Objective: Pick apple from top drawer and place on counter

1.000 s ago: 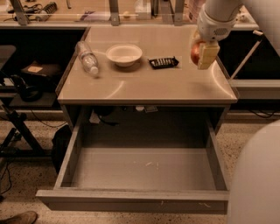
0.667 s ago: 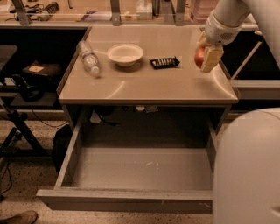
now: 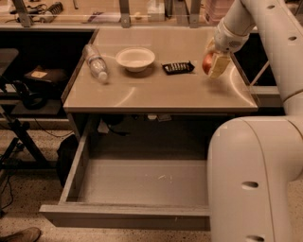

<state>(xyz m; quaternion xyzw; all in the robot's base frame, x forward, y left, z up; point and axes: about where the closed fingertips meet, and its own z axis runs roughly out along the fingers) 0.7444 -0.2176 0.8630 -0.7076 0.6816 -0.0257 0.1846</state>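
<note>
The red apple (image 3: 207, 62) sits between the pale fingers of my gripper (image 3: 213, 64), low over the right side of the beige counter (image 3: 161, 92); I cannot tell if it touches the surface. The gripper is shut on the apple. The arm comes down from the upper right. The grey top drawer (image 3: 137, 184) is pulled open below the counter and its floor is bare. My robot's white body hides the drawer's right part.
On the counter lie a clear plastic bottle (image 3: 95, 62) on its side at the left, a white bowl (image 3: 135, 59) in the middle and a black packet (image 3: 178, 67) just left of the apple. A cluttered shelf with metal posts (image 3: 125, 10) runs behind. Dark equipment (image 3: 33, 85) stands at left.
The gripper with the apple has shifted slightly and sits a little lower over the counter's right side. The robot's white body now fills more of the lower right.
</note>
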